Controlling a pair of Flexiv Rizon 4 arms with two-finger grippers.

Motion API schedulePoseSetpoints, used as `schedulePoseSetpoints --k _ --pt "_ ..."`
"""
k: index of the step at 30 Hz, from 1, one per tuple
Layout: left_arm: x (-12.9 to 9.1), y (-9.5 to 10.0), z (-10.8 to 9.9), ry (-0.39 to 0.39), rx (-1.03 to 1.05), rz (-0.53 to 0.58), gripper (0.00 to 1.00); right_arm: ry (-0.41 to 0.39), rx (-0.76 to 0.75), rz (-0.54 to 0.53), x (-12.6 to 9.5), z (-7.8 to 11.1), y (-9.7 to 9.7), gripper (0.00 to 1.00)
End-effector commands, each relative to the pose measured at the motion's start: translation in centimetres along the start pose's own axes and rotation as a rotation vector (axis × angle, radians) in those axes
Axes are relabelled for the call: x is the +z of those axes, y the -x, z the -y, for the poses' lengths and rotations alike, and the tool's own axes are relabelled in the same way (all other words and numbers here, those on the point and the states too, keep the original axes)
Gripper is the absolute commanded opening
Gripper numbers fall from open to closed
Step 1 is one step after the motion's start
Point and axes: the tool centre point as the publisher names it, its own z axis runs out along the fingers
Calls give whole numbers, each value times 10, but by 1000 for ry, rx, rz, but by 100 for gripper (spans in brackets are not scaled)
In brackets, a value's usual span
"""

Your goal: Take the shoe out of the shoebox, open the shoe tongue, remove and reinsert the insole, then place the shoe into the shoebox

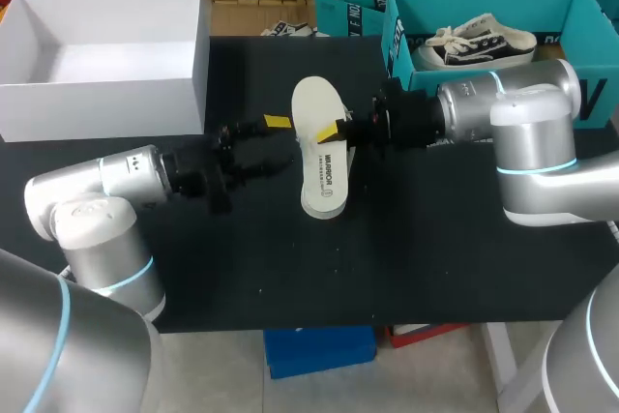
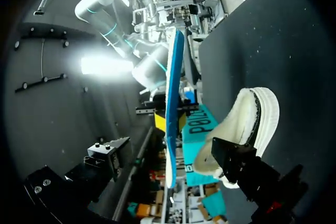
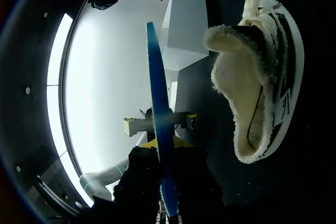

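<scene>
Insole point(image 1: 319, 157) is pinched in the right claw point(image 1: 334, 131) above the counter point(image 1: 435, 239), with the shoe point(image 3: 262, 77) lying close by. Left claw point(image 1: 279, 142) gapes wide beside the insole, holding nothing.

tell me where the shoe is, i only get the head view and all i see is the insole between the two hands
Observer: The shoe lies on the table below the insole. The right wrist view shows a clear gap between them.
Operator: so the insole is fully out
Observer: Yes. The right hand grips it near the middle and holds it level above the shoe.
Operator: what does the shoe look like inside
Observer: Its cream fleece lining is exposed in both wrist views.
Operator: anything odd on the insole
Observer: Only that its underside is blue, seen edge-on from both wrists.
</scene>
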Motion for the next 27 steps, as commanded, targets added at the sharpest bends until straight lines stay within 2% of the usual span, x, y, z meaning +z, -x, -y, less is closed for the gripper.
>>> schedulePoseSetpoints --k 1,6,7,8,9,11,14,17,20,21,22,25,27 --pt "7 0 -4 -10 4 -5 100 0 1 2 1 0 0 0" --pt "16 0 -3 -24 3 0 100 0 1 2 1 0 0 0" --pt "17 0 -3 -27 2 1 98 0 1 2 1 0 0 0" --pt "19 0 -3 -29 4 2 89 0 1 2 1 0 0 0" --pt "21 0 -2 -32 5 3 86 0 1 2 1 0 0 0" --pt "24 0 -2 -35 6 5 87 0 1 2 1 0 0 0" --pt "28 -1 -3 -40 7 9 77 0 1 2 1 0 0 0" --pt "33 0 -3 -45 8 12 75 0 1 2 1 0 0 0" --pt "37 0 -3 -49 10 15 60 0 1 2 1 0 0 0" --pt "38 0 -3 -50 11 16 60 0 1 2 1 0 0 0" --pt "38 0 -3 -50 12 17 49 0 1 2 1 0 0 0" --pt "40 -2 -4 -48 13 16 34 0 1 2 1 0 0 0" --pt "40 -3 -4 -48 12 14 30 0 1 2 1 0 0 0"
